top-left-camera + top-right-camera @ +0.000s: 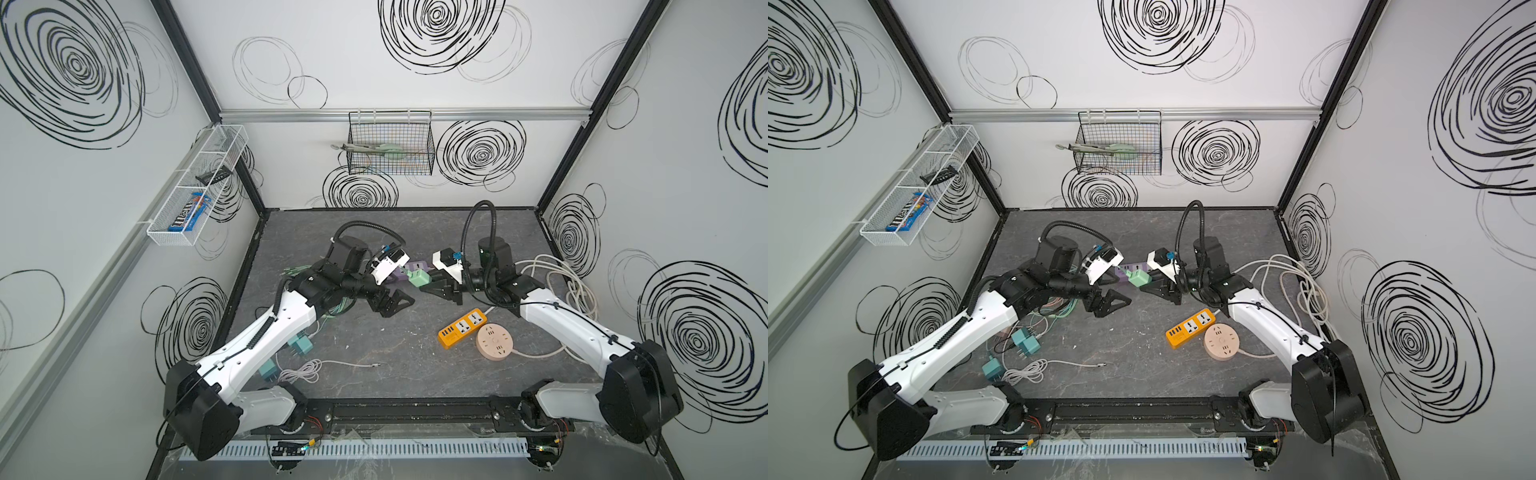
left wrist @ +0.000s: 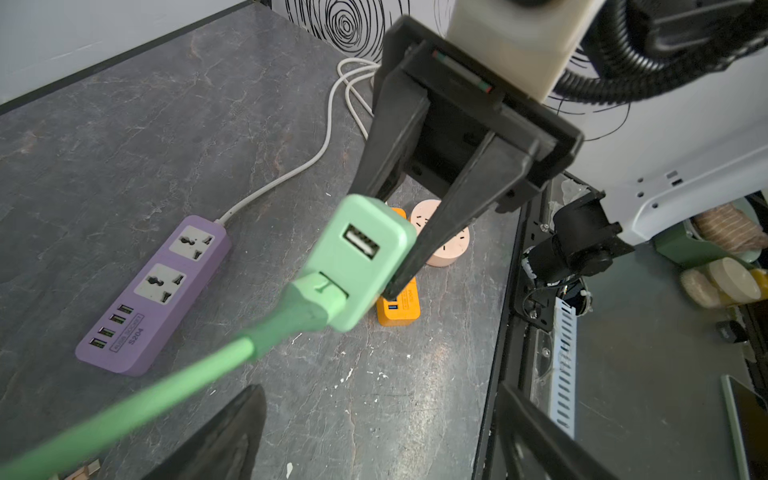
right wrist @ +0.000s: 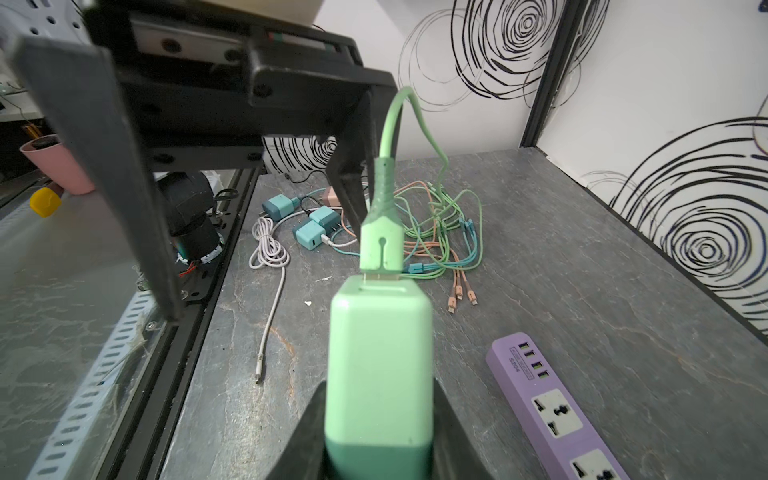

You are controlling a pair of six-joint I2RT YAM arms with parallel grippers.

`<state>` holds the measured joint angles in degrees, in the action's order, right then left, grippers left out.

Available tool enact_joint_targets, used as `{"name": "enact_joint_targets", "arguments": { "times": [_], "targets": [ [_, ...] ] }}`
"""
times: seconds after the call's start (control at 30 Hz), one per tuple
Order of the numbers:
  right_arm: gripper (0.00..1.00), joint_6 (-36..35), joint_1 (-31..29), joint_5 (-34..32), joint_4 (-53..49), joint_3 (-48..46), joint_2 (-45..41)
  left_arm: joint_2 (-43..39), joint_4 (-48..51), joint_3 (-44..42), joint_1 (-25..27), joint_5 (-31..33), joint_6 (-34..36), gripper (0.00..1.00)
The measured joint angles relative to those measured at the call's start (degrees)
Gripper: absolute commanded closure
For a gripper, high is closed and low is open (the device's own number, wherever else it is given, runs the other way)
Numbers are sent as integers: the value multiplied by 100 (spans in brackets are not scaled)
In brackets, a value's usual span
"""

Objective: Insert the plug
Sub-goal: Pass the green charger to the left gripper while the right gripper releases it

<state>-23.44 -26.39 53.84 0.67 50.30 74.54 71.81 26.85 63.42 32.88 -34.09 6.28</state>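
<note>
The left gripper (image 1: 395, 303) is seen spread and empty beside the limp green cable (image 2: 124, 411). At centre the green charger (image 3: 380, 345) is held off the table near the purple power strip (image 2: 153, 291), pinched on its flat sides by the right gripper (image 3: 379, 415). It is judged light, rigid and slick, so those flat sides are best gripped squarely.

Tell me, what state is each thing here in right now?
Left jaws: open, holding nothing.
Right jaws: shut on the green charger.
Green cable plug: pushed into the charger.
Charger's second port: empty.
Purple power strip: flat, sockets empty.
Orange strip: sockets empty.
Round pink socket: empty.
</note>
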Motion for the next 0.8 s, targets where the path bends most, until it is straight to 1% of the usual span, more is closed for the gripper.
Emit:
{"name": "enact_joint_targets", "arguments": {
  "times": [0.03,0.1,0.3,0.47,0.57,0.63,0.8],
  "targets": [
    [86,-24,0,63,-26,-7,0,26,-2,0,-24,-74,70,29],
    [86,-127,-28,149,-129,-2,2,83,15,17,-55,-210,201,34],
    [86,-601,-297,151,-702,79,63,262,188,210,-70,-466,695,33],
    [86,-903,-470,118,-1038,249,273,260,146,192,-74,-612,837,34],
    [86,-990,-509,131,-1078,249,315,243,133,140,-81,-702,951,42],
    [86,-1016,-529,166,-1078,249,315,221,136,92,-81,-763,1045,45],
    [86,-1058,-568,254,-1073,249,315,212,173,72,-81,-916,1198,47]
  ]
}}
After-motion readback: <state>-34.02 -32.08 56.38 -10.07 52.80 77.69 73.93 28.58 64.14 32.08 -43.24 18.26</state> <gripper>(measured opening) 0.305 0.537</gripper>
